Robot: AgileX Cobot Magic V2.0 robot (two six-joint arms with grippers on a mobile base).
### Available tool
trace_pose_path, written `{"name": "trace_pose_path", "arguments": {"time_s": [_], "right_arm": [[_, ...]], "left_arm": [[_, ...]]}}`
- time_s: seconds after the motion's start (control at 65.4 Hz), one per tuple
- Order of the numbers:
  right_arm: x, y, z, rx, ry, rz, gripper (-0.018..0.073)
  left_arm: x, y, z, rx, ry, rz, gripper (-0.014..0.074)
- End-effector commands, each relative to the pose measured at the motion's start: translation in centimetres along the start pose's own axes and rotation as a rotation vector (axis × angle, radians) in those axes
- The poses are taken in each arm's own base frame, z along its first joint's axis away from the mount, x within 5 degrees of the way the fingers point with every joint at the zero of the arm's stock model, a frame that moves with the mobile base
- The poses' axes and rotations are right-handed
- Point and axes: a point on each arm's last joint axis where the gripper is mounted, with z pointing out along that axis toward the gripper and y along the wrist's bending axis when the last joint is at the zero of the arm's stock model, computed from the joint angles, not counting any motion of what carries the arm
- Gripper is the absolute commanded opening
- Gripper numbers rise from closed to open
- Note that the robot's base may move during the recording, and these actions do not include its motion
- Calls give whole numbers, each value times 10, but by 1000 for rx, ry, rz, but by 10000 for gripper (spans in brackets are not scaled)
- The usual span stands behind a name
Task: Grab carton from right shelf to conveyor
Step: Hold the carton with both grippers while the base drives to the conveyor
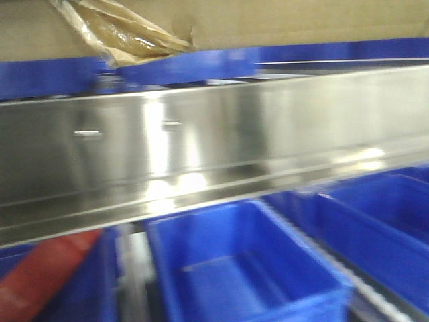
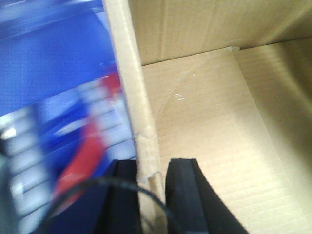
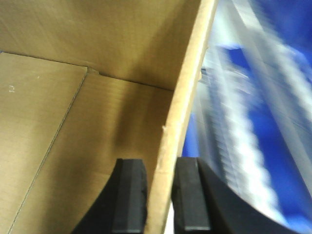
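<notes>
Carton (image 1: 301, 23): open-topped, above the front rail of the right shelf (image 1: 268, 134). Left gripper (image 2: 153, 195), right gripper (image 3: 160, 195): each pinched nearly closed on an opposite carton wall, likely so the load lifts level. Blue bins (image 1: 248, 268): below that rail.

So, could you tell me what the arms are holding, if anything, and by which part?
The carton: left gripper and right gripper each have jaws shut over the top edge of opposite side walls.
</notes>
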Motion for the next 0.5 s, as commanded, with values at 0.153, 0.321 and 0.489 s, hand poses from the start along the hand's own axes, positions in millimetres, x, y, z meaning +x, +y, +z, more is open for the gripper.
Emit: {"name": "trace_pose_path", "arguments": {"time_s": [0.153,0.321,0.489], "right_arm": [[-9,3,-4,-35,-95,6,-59],[-9,3,-4,-35,-95,6,-59],[-9,3,-4,-35,-95,6,-59]], "left_arm": [[-3,-12,-7,120,-47,-22,-19],[-3,-12,-7,120,-47,-22,-19],[-3,-12,-7,120,-47,-22,-19]]}}
